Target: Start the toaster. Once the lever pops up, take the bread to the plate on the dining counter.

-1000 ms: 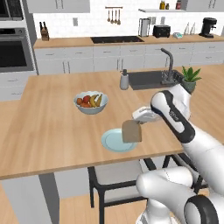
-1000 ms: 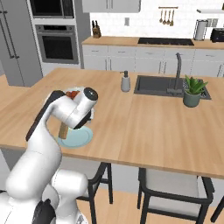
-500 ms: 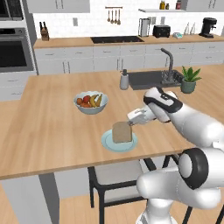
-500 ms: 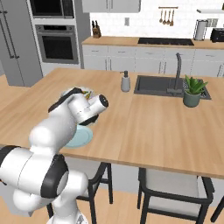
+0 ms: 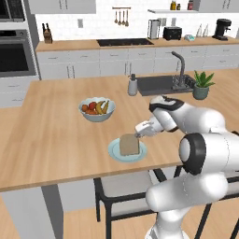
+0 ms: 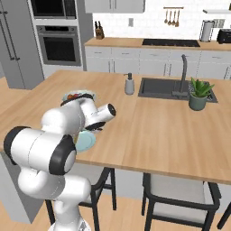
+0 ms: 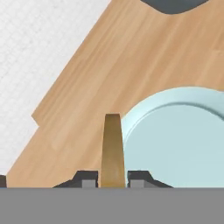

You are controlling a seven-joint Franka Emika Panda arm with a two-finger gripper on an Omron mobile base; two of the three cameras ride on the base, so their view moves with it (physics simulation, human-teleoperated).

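The robot's hand (image 5: pixel 138 132) grips the bread (image 5: pixel 129 144) by its edge, holding the slice on edge above the plate (image 5: pixel 115 153), which sits near the front edge of the counter (image 5: pixel 51 140). A fruit bowl (image 5: pixel 96 110) stands just behind the plate, toward the counter's middle.

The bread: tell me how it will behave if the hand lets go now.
The bread stands on edge over the plate, so it will likely tip flat. Pinched in the hand, it shows no sag, so it is probably stiff. A thin slice, likely light.
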